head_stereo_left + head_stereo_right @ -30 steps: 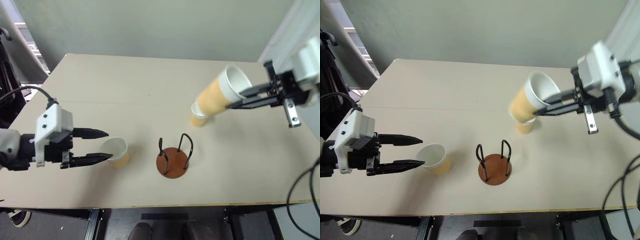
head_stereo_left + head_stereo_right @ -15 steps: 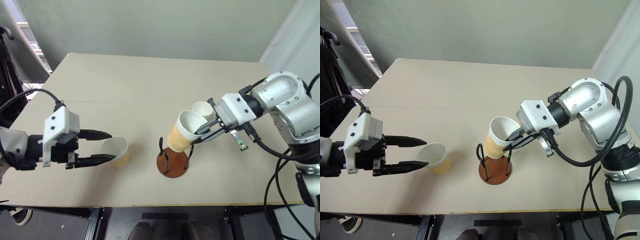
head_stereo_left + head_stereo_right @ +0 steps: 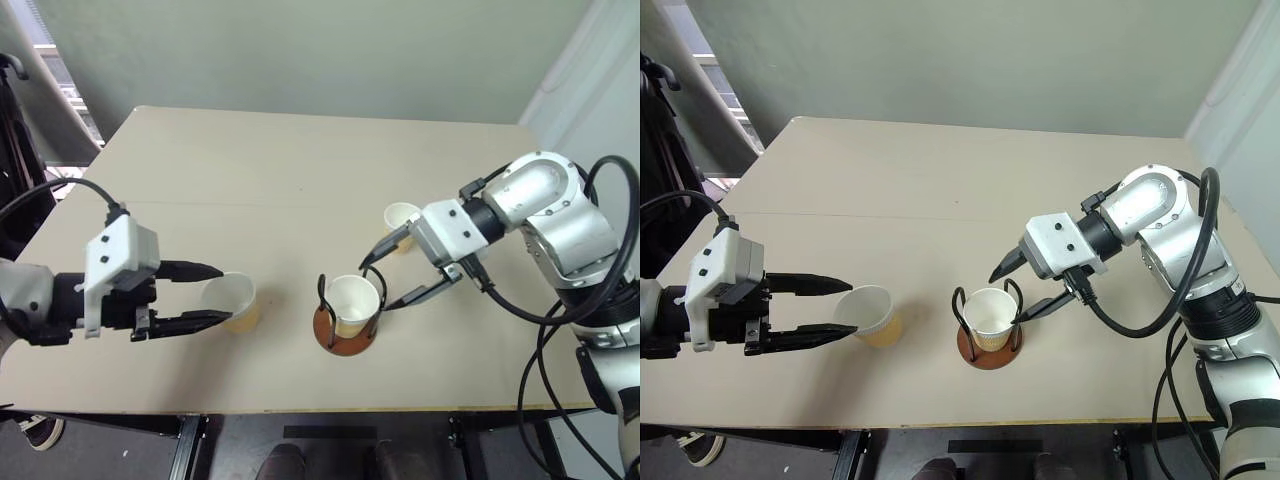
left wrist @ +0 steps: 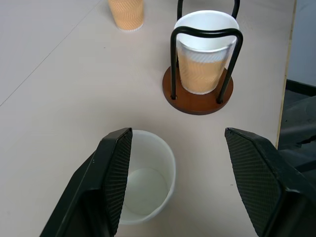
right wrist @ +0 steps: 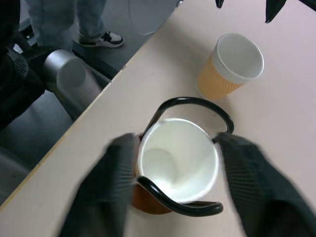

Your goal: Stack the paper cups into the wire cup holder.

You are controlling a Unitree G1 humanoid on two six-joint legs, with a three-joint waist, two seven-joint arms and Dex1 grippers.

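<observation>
Right fingers point(image 3: 390, 272) spread wide, empty, flanking the cup point(image 3: 353, 303) seated upright in the wire cup holder point(image 3: 345, 318) at worktop centre-front. Left fingers point(image 3: 213, 293) parted, holding nothing, straddling a second cup point(image 3: 233, 300) at 9 o'clock of the holder. Third cup point(image 3: 401, 217) upright at 1 o'clock. Beige worktop point(image 3: 280, 170); pale grey-green wall point(image 3: 300, 50) behind; dark floor point(image 5: 59, 29) below the front edge.

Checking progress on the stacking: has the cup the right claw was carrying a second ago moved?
Yes. That cup came down and leftward from above the far cup into the wire cup holder; the right claw now stands open beside it.
</observation>
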